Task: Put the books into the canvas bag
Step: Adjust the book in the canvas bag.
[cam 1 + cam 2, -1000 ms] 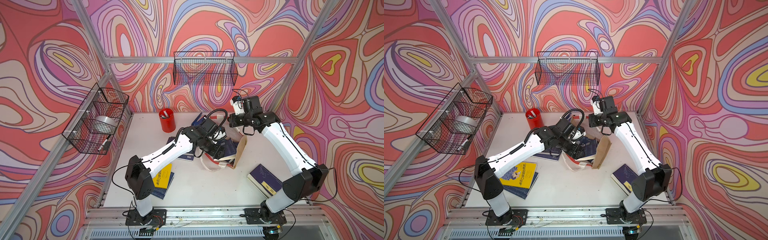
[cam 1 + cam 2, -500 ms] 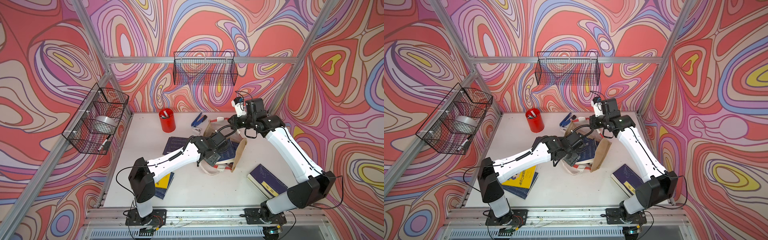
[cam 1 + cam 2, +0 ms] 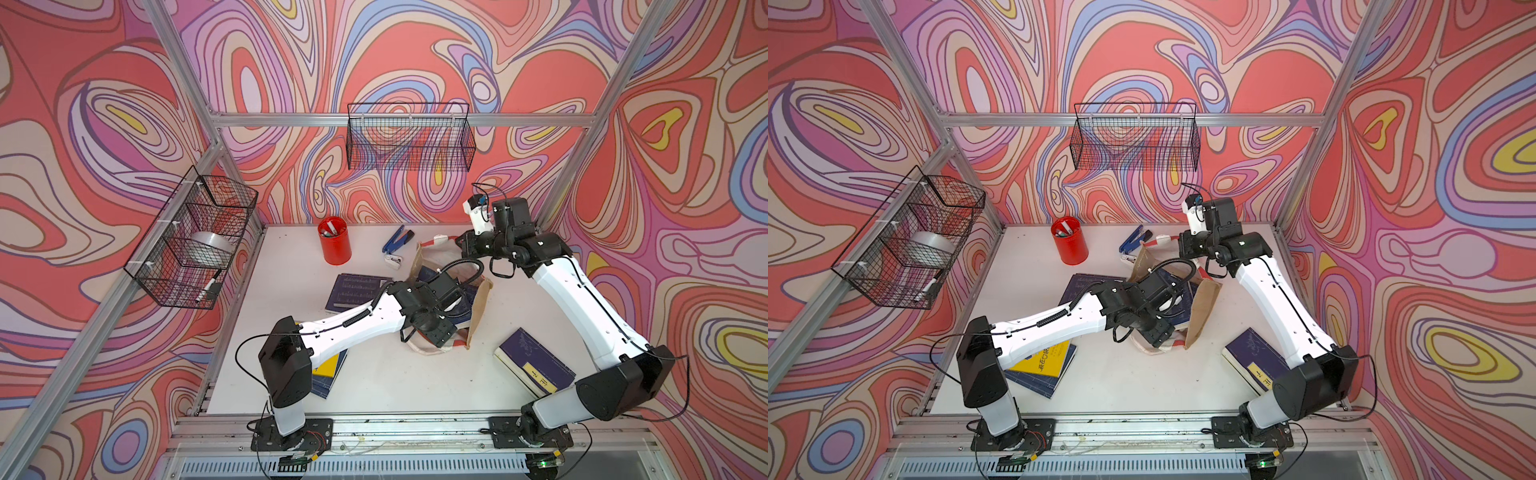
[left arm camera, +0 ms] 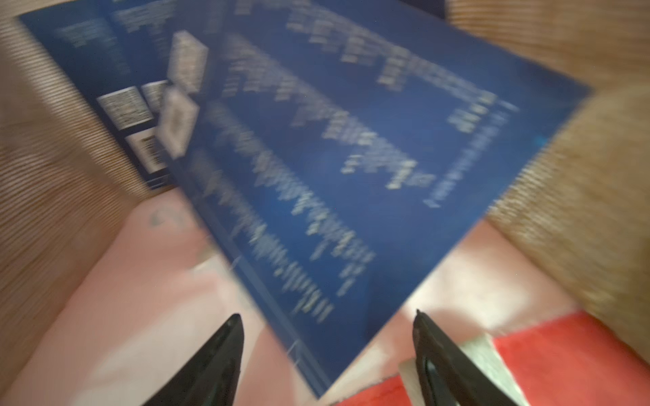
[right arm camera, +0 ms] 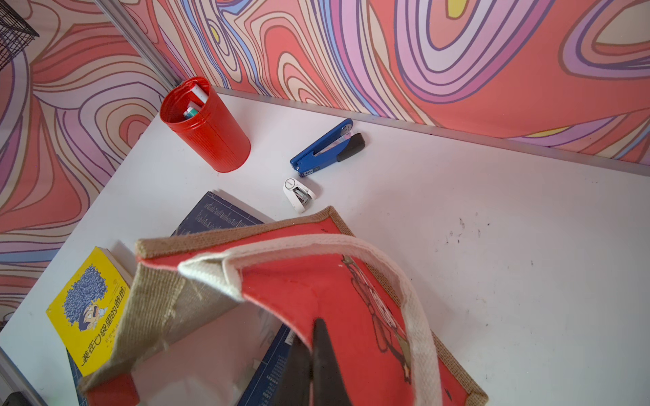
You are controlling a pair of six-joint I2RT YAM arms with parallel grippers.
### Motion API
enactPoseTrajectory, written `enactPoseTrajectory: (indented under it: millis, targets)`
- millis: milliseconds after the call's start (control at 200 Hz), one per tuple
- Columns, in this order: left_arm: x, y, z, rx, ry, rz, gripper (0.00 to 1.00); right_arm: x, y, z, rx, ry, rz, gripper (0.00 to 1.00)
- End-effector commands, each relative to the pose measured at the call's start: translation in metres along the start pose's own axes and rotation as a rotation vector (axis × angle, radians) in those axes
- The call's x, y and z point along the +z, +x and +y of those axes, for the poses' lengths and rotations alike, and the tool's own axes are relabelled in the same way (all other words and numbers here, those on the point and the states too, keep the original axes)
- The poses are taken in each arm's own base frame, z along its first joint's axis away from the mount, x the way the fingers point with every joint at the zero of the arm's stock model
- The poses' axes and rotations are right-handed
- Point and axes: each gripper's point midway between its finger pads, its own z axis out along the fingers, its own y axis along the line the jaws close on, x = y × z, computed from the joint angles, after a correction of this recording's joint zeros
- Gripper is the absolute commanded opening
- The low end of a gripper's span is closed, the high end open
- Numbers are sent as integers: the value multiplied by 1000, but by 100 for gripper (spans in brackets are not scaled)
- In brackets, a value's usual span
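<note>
The canvas bag [image 3: 480, 307] stands mid-table, mouth up, with navy books [image 4: 351, 158] lying inside on its white lining. My right gripper [image 5: 316, 327] is shut on the bag's red front panel [image 5: 351, 298] at the far rim [image 3: 461, 247]. Over the near rim hangs my left gripper [image 3: 438, 332], open; a book corner lies between its fingers [image 4: 225, 351] without touching them. Other books on the table: a navy one [image 3: 357, 291] left of the bag, a yellow one [image 3: 1046, 357] on a navy one under the left arm, and a navy one with a yellow label [image 3: 536, 365] at the right.
A red pen cup [image 3: 334, 241], a blue stapler [image 3: 397, 241] and a small white staple remover [image 3: 392, 259] sit at the back of the table. Wire baskets hang on the back wall [image 3: 409, 137] and the left wall [image 3: 195, 241].
My left arm has drawn back toward the table's front, its gripper moving from over the bag's middle to its near rim. The right gripper has shifted slightly right while holding the bag.
</note>
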Motion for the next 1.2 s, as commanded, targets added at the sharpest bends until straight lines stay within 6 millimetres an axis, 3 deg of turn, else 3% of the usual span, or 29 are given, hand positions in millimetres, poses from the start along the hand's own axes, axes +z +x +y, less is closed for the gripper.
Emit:
enactPoseTrajectory:
  millis: [0, 115, 220, 361, 736, 977, 1077, 1192]
  targets:
    - [-19, -10, -22, -33, 119, -73, 77, -9, -28, 4, -13, -1, -113, 0]
    - [-41, -22, -5, 1, 43, -164, 79, -7, -25, 3, -11, 1, -103, 0]
    - [-50, -17, -11, 112, 93, -166, 80, -7, -23, 2, -11, 4, -100, 0]
    - [-42, -6, -21, 180, 144, -116, 79, -7, -25, 2, -14, 3, -105, 0]
    - [-17, -29, -12, 111, 42, -228, 76, -9, -26, 4, -19, 0, -104, 0]
    - [2, -23, -24, 192, 35, -187, 74, -8, -27, 2, -23, 7, -106, 0]
    - [11, -19, -26, 225, 5, -188, 65, -4, -25, -1, -11, 23, -98, 0]
    - [17, -20, -13, 205, -83, -224, 40, -1, -22, -9, 1, 61, -87, 0]
